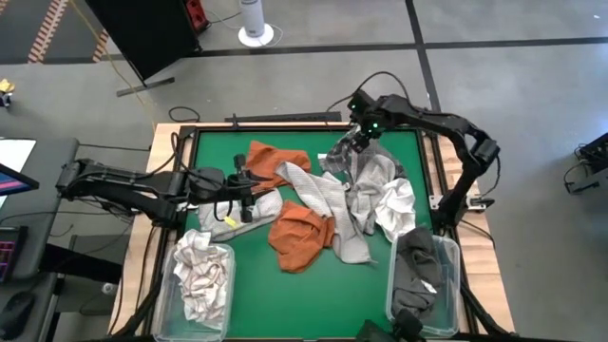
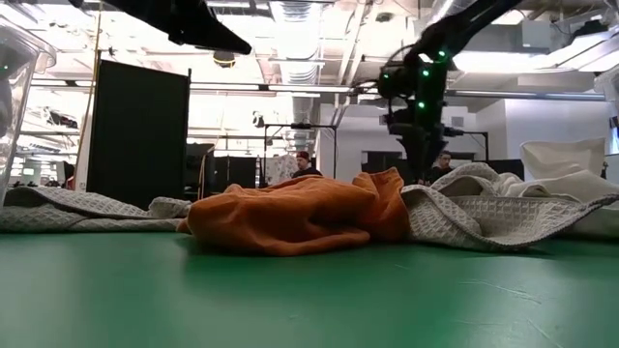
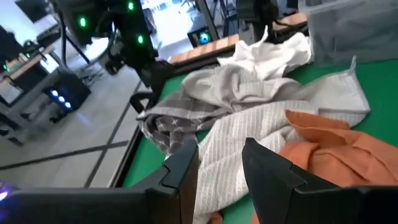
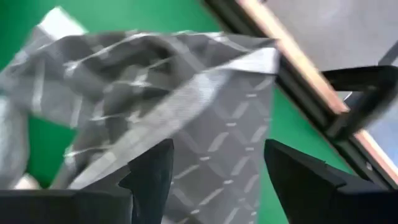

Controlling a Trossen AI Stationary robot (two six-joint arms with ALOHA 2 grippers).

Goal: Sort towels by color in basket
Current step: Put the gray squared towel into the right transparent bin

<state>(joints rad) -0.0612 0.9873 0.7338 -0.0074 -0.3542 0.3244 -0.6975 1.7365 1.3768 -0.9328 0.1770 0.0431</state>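
Right gripper (image 4: 214, 171): fingers spread wide, nothing between them, above the grey checked towel (image 1: 344, 152) at 12 o'clock of the pile.
Left gripper (image 3: 221, 168): fingers partly apart; if they pinch cloth I cannot tell.
Orange towel (image 2: 290, 213): table middle.
High view: two clear bins (image 1: 201, 280) at 6 o'clock.
Low view only: people behind.

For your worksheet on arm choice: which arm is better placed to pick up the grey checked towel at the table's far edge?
The right: its open end effector hovers directly over the grey checked towel, while the left end effector sits across the pile.
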